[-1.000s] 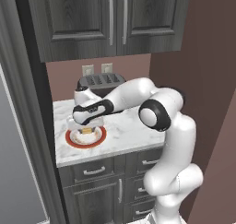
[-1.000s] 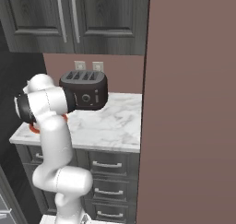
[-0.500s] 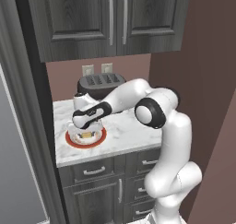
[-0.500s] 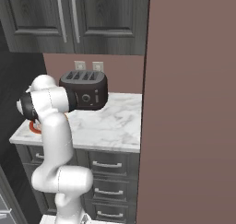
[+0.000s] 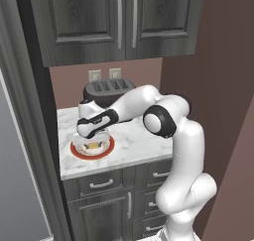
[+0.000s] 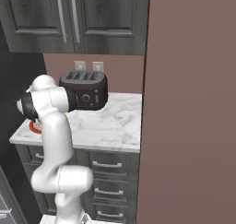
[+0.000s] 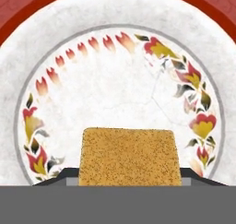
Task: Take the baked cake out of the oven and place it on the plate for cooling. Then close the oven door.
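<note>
Here the marble counter (image 5: 139, 141) is closed in on several sides: a brown wall (image 6: 189, 103) stands at its right end, a dark tall panel (image 5: 30, 136) at its left end, and the dark upper cabinets (image 5: 119, 22) hang over it. The black toaster (image 6: 85, 90) sits at the back against the wall, just behind the arm. The right half of the counter, between the toaster and the brown wall, is bare marble with room to move. The plate (image 5: 110, 147) lies near the front left corner of the counter, close to the front edge; in the right base view its red rim (image 6: 33, 127) peeks from behind the arm.

The gripper (image 5: 92, 138) hangs low over the plate, pointing down. In the hand view a golden-brown block, the cake (image 7: 129, 156), sits between the dark finger tips (image 7: 62, 173), with the flowered white centre of the plate (image 7: 115, 89) right under it. The jaws stand about half way and look closed on the cake; I cannot tell if the cake already touches the plate.

Compared with one second ago, the elbow has lifted a little and the hand is slightly lower over the plate. The plate and toaster have not moved.
</note>
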